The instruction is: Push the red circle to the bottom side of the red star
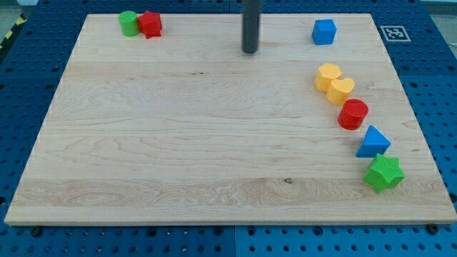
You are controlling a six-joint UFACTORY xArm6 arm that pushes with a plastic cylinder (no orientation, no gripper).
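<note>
The red circle [353, 114] lies at the view's right, between a yellow heart [342, 91] above it and a blue triangle [373, 142] below it. The red star [150, 24] sits at the view's top left, touching a green circle [128, 23] on its left. My tip [250, 51] stands near the board's top middle, far left of and above the red circle, and well right of the red star. It touches no block.
A yellow hexagon [328, 75] touches the yellow heart. A blue cube [324, 31] sits at the top right. A green star [384, 173] lies at the bottom right, near the wooden board's [178, 143] right edge.
</note>
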